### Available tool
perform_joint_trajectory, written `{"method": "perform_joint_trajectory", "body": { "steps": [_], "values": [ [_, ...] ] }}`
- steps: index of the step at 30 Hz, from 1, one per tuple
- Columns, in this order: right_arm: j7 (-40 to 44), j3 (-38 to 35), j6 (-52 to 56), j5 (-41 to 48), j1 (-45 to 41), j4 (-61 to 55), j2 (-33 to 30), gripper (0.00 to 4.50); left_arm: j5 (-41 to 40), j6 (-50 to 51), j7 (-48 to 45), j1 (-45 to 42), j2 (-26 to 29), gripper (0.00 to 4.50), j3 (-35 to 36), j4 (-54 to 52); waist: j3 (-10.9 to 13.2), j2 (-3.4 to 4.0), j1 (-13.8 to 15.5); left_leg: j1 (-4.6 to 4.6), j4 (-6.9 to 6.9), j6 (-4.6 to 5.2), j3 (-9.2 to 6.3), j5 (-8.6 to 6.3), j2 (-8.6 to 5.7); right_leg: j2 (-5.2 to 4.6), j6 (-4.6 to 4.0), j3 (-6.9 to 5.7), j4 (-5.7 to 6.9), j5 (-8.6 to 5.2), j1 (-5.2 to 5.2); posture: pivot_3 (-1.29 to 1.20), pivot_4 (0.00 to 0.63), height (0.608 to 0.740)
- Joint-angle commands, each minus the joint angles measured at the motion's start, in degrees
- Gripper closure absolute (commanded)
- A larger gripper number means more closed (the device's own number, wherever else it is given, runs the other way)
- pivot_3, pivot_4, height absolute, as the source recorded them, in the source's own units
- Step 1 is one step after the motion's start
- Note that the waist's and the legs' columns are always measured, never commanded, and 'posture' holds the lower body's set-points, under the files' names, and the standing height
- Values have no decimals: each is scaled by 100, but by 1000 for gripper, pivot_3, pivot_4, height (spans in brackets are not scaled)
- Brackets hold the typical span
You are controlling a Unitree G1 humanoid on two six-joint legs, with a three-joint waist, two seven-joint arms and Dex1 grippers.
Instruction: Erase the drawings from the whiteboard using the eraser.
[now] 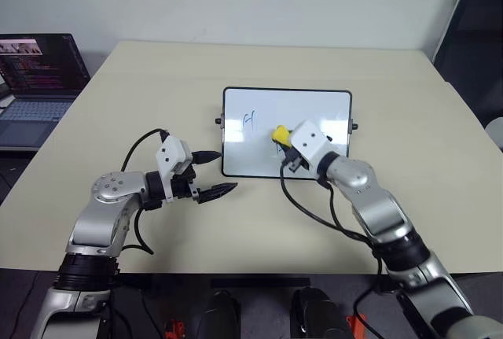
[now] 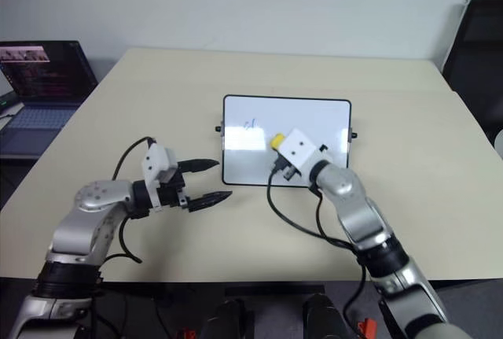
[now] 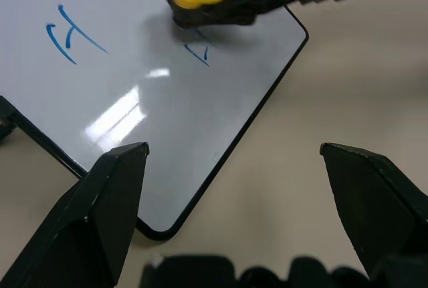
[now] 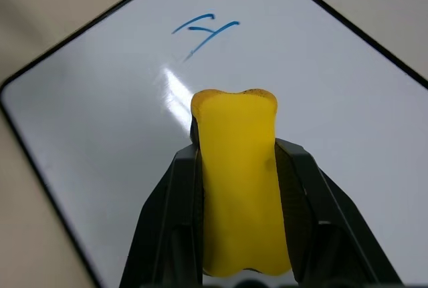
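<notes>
Right wrist view: right gripper pinches the yellow eraser mid-length over the whiteboard centre, block looks soft and light, waist squeezed in; left gripper spread at the board's near-left corner.

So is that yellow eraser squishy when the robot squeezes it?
Probably a bit squishy: the eraser looks pinched in where the right gripper clamps it, with its free end bulging wider. It likely weighs little, being a small block over the whiteboard. It seems unlikely to slip, as the black fingers press both sides.
</notes>
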Motion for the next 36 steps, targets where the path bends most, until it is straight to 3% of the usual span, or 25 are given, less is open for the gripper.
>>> {"method": "perform_joint_trajectory", "body": {
  "steps": [1,9,16,26,31,36],
  "values": [
    [221,161,-173,-165,-38,275,-49,3357,-3,-219,-61,-94,-3,0,27,1,0,0,24,-3,-3,0,0,0,0,0,3,0,-1,0,0,0,150,740],
    [926,489,208,-358,353,11,-453,3357,-29,-312,-80,-36,18,0,72,27,-1,-1,20,6,5,0,-2,0,0,0,-3,-1,6,0,8,0,150,740],
    [130,58,-46,-701,-69,445,-290,3360,-56,-307,-114,-102,8,0,55,29,-1,-2,22,17,8,13,-1,10,0,-1,-19,-1,3,12,12,0,150,740],
    [1303,616,283,-664,252,7,-517,3360,17,-420,-101,-104,-118,0,-12,132,-4,-3,7,37,6,25,-1,18,0,0,-17,-1,6,13,40,0,150,740],
    [195,-24,50,-971,-107,461,-468,3361,50,-420,-80,-118,-179,0,-52,118,-4,-3,3,37,1,25,0,18,0,1,-13,-1,5,10,39,0,150,740],
    [496,-33,151,-824,-18,452,-572,3363,9,-395,-135,-217,-117,0,-12,185,-5,-5,44,37,3,23,1,17,-1,-3,-15,-1,-8,10,45,0,150,740]
  ]
}}
